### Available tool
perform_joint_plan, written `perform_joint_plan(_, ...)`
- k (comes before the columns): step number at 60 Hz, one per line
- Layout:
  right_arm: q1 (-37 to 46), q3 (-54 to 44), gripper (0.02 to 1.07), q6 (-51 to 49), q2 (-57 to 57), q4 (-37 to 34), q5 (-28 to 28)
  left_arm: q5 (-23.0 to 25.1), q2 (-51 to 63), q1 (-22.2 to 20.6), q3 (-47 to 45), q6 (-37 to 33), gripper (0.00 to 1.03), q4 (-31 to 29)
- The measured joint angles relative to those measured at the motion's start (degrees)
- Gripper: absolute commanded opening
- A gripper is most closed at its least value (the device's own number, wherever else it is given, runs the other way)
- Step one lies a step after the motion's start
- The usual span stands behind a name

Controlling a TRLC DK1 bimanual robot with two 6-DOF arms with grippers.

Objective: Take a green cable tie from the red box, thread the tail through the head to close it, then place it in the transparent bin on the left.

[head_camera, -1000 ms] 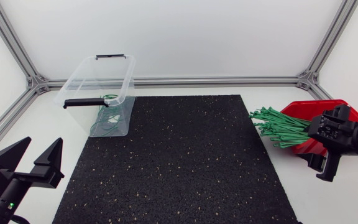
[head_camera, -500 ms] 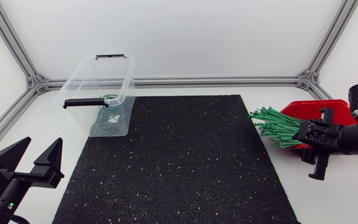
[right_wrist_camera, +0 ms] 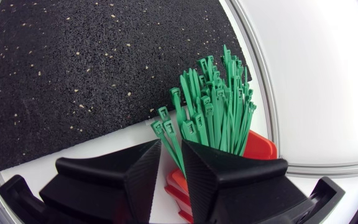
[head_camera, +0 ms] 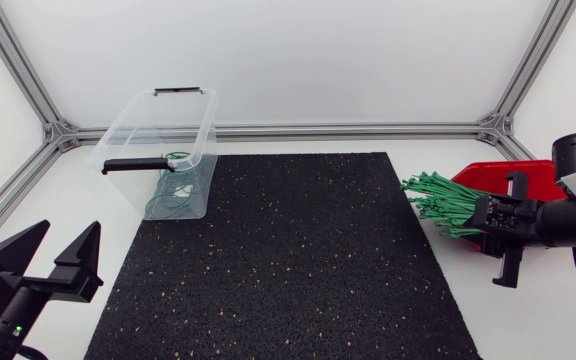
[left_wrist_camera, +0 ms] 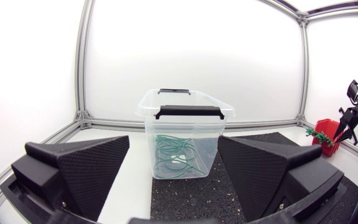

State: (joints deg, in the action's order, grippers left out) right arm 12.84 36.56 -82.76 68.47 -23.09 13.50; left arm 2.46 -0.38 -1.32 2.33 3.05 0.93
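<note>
A bundle of green cable ties (head_camera: pixel 446 205) fans out of the red box (head_camera: pixel 528 175) at the table's right edge. My right gripper (head_camera: pixel 480 215) sits at the box's near left side. In the right wrist view its fingers stand close together, closing near green cable ties (right_wrist_camera: pixel 168 146) at the edge of the bundle (right_wrist_camera: pixel 219 106), above the red box (right_wrist_camera: pixel 260 146). My left gripper (head_camera: pixel 68 240) is open and holds nothing at the front left. The transparent bin (head_camera: pixel 128 130) stands ahead of it with closed green ties (head_camera: pixel 173 190) inside, also seen as the bin (left_wrist_camera: pixel 166 124) between the open left gripper (left_wrist_camera: pixel 173 149) fingers.
A black speckled mat (head_camera: pixel 288 260) covers the middle of the table between the bin and the red box. Aluminium frame rails (head_camera: pixel 298 130) run along the back and sides. The bin has black handles (head_camera: pixel 133 165).
My right gripper has shifted left toward the tie bundle and its fingers have partly closed. The left arm has not moved.
</note>
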Motion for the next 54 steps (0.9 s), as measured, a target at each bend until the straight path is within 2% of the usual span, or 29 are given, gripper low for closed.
perform_joint_plan(20,0.00,-1.16,0.30,-1.09,1.51,3.72,-0.24,0.00,-0.02,-0.37,0.00,0.00,1.00,-0.02)
perform_joint_plan(54,-0.07,-2.08,0.26,-1.49,2.36,4.09,-0.24,-0.24,-0.02,-0.74,0.00,0.00,1.00,-0.02)
